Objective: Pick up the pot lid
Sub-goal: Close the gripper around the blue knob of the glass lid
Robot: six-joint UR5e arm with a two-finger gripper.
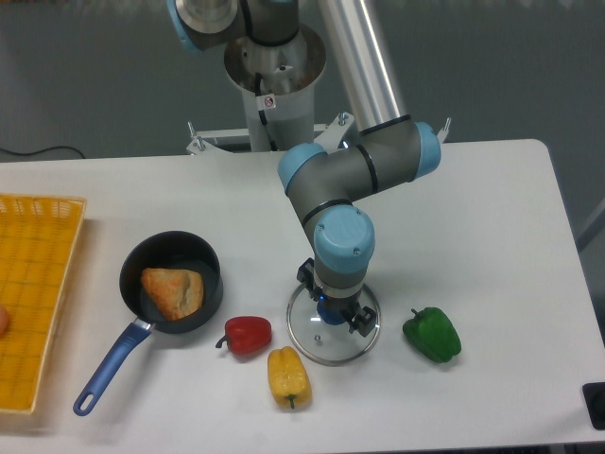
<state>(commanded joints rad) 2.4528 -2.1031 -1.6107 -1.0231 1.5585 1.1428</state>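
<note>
So the pot lid (331, 350) is still to be lifted: it lies flat on the worktop (501, 236), knob up. The arm (354, 156) is right over it and the fingers (334, 299) are well spread, one on each side of the blue knob (333, 312). I don't see them gripping anything, and I can't tell if they're touching the glass. I'd call the approach nearly done, with maybe a little lowering, then the squeeze and the lift left.

Room-wise, the tight bits are at the rim. The red pepper (248, 337) sits just beside it on the left of the view, and the yellow pepper (289, 378) is right by the near left part. The green pepper (432, 335) is near too, with a bit more of a gap. The pan (134, 293) is further off to the left, and the worktop's front edge runs beyond the peppers. I'd go straight up first, tbh, cos sliding left could nudge a pepper. The far right looks like the roomiest way out.
</note>
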